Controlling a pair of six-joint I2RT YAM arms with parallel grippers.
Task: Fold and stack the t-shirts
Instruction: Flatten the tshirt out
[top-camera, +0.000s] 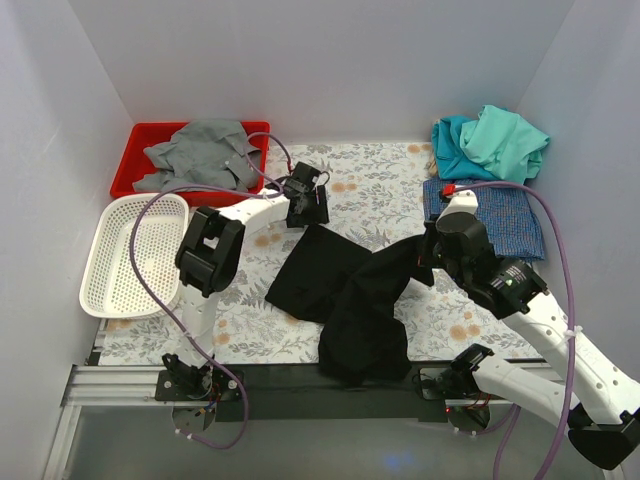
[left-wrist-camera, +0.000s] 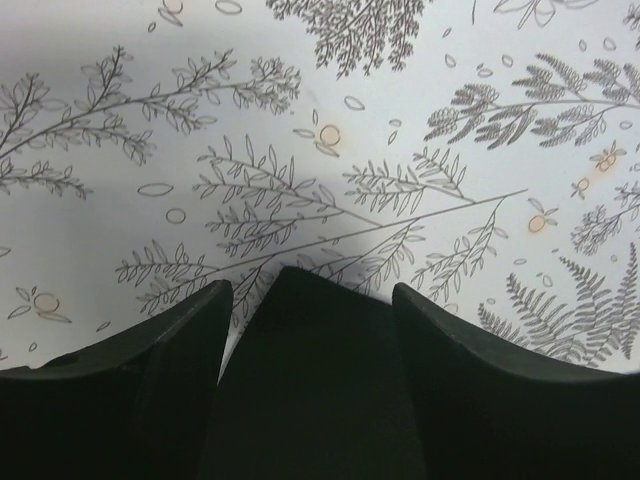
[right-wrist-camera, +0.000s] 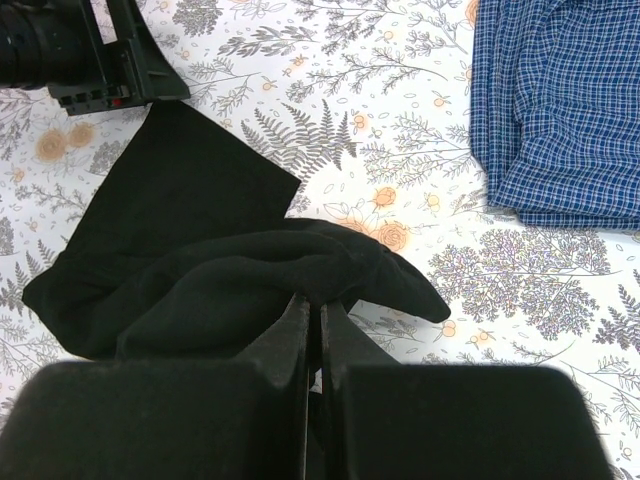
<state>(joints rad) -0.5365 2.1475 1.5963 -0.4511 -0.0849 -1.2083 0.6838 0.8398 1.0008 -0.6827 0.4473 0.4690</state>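
The black t-shirt (top-camera: 350, 295) lies crumpled in the middle of the flowered table, its near end hanging over the front edge; no print shows. My left gripper (top-camera: 305, 208) is open at the shirt's far corner, and that corner (left-wrist-camera: 310, 380) lies between its spread fingers (left-wrist-camera: 150, 380) in the left wrist view. My right gripper (top-camera: 425, 252) is shut on a fold of the black t-shirt (right-wrist-camera: 230, 280) at its right edge and holds it raised high. The teal t-shirt (top-camera: 450, 145) and the mint-green t-shirt (top-camera: 510, 140) are piled at the back right. The blue-checked t-shirt (top-camera: 500, 220) lies folded in front of them.
A red bin (top-camera: 140, 150) at the back left holds grey cloth (top-camera: 200, 155). A white mesh basket (top-camera: 135, 255) stands at the left edge. White walls close in the sides and the back. The blue-checked t-shirt also shows in the right wrist view (right-wrist-camera: 560, 100).
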